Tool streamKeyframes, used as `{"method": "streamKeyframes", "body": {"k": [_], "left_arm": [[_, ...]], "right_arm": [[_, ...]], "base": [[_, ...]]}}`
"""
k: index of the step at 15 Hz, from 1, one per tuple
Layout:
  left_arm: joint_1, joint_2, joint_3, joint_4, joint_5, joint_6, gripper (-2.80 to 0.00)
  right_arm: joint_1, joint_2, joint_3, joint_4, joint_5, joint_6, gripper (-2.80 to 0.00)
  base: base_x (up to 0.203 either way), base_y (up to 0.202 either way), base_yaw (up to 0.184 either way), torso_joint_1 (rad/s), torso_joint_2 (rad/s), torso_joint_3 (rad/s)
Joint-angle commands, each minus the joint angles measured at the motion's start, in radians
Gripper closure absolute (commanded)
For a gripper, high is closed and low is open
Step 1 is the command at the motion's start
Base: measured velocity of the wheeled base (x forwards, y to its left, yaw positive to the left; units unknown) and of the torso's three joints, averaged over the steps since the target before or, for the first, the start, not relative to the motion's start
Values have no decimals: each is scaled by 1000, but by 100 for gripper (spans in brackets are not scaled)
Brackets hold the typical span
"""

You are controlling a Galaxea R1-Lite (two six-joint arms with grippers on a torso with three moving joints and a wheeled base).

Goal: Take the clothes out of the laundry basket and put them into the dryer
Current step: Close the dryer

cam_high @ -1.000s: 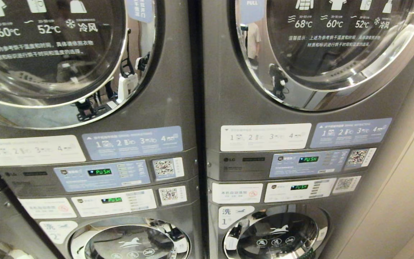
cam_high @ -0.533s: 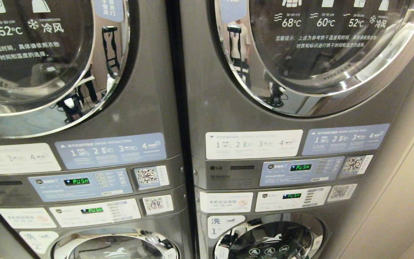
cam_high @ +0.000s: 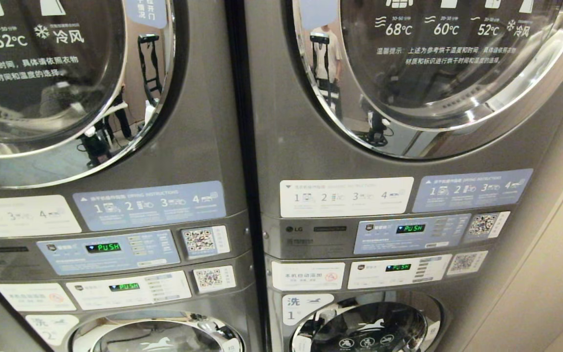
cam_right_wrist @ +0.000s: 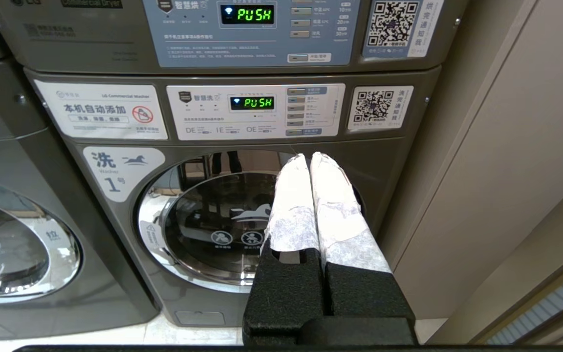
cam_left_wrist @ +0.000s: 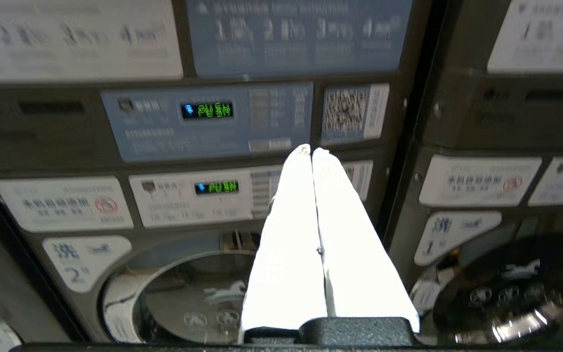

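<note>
Two stacked grey laundry machines stand side by side, each with a dryer above and a washer below. The right dryer door (cam_high: 438,73) is closed, its round glass printed with temperature marks, and so is the left dryer door (cam_high: 52,83). Green "PUSH" displays (cam_high: 410,228) glow on the control panels. The left gripper (cam_left_wrist: 311,151) has its white fingers pressed together, holding nothing, facing the left stack's panels. The right gripper (cam_right_wrist: 309,159) is likewise closed and empty, pointing at the right washer door (cam_right_wrist: 242,225). No clothes or basket can be seen
</note>
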Motion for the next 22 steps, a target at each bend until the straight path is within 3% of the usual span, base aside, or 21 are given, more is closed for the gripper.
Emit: {"method": "streamKeyframes", "body": {"k": [1, 4, 5, 7, 9, 11, 13, 19, 22], "left_arm": [[0, 160, -120, -7, 24, -8, 0], [14, 620, -475, -39, 128, -87, 0], [50, 769, -588, -48, 155, -106, 0], [197, 1002, -749, -70, 192, -118, 0], [333, 1148, -853, -121, 170, -119, 0], [405, 1240, -891, -216, 147, -97, 0], [443, 1281, -903, -319, 143, -20, 0], [454, 1304, -907, -327, 144, -16, 0], [454, 1311, -905, -327, 144, -12, 0]], "right_arm": [[0, 0, 0, 1, 1, -3, 0], [0, 0, 0, 1, 1, 5, 0], [0, 0, 0, 1, 1, 6, 0], [0, 0, 0, 1, 1, 9, 0], [0, 0, 0, 1, 1, 9, 0], [0, 0, 0, 1, 1, 9, 0], [0, 0, 0, 1, 1, 9, 0], [0, 0, 5, -4, 1, -26, 0], [0, -1, 48, -125, 2, -32, 0]], "base": [[0, 0, 0, 0, 0, 0], [0, 0, 0, 0, 0, 0], [0, 0, 0, 0, 0, 0], [0, 0, 0, 0, 0, 0], [0, 0, 0, 0, 0, 0], [0, 0, 0, 0, 0, 0], [0, 0, 0, 0, 0, 0], [0, 0, 0, 0, 0, 0], [0, 0, 0, 0, 0, 0]]}}
